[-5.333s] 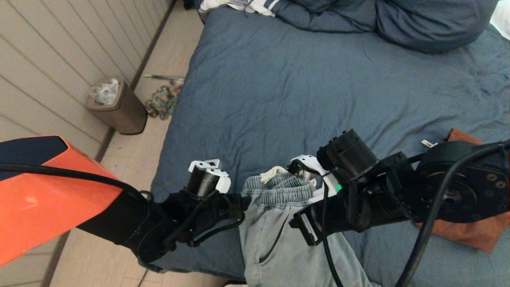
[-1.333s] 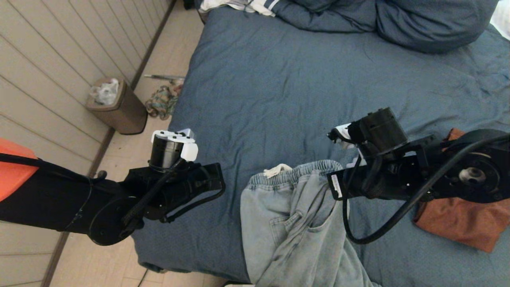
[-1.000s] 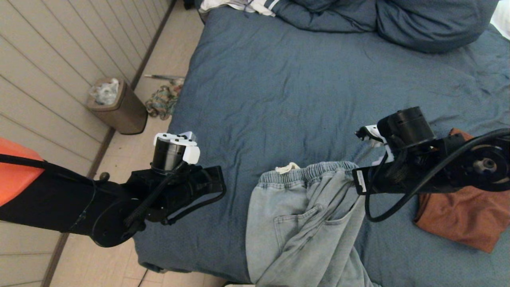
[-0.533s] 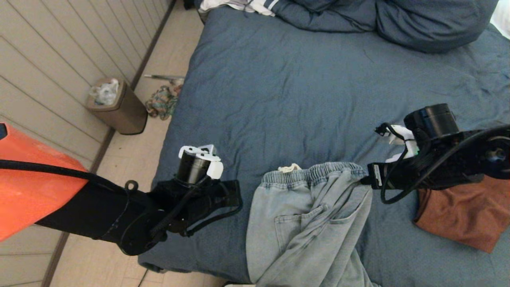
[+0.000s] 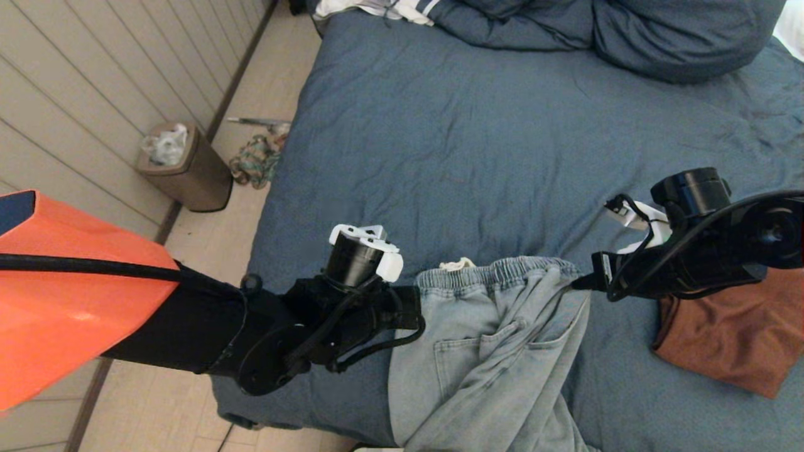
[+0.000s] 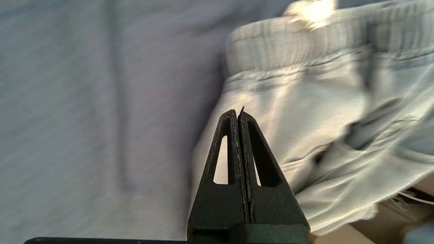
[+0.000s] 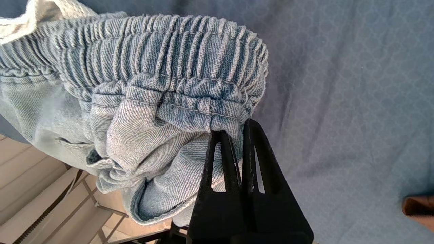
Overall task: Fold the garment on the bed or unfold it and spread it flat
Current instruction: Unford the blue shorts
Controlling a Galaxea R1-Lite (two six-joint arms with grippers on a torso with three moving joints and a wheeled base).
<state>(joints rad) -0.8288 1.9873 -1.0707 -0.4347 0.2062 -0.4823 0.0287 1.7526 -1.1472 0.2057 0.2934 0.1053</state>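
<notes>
Since a second ago: left gripper [image 5: 414,307] swung in from beside the bed [image 5: 477,144] to the left end of the jeans' [image 5: 490,351] waistband; right gripper [image 5: 581,284] barely moved, waistband no wider.

Head view: left fingertips hidden behind black wrist housing, so contact hard to judge here. Jeans at the near edge of the bed, waistband toward the pillows [image 5: 678,37], legs running off the bottom of the picture. Pale washed denim, elastic gathered top, patch pocket, cream drawstring end. Rust cloth [image 5: 735,345] partly under the right arm. Bin [image 5: 182,166] on the floor by the wall.

Left wrist view: blurred. Left gripper [image 6: 240,113] pressed shut, nothing between the fingers, tips over the jeans [image 6: 305,112] just below the waistband; touching or hovering, unclear. Bed [image 6: 84,101] a smeared blue.

Right wrist view: right gripper [image 7: 237,135] clamped on the jeans [image 7: 162,84], a fold of ribbed waistband pinched at the tips. Twill weave and stitching sharp. Bed [image 7: 339,101] finely patterned.
</notes>
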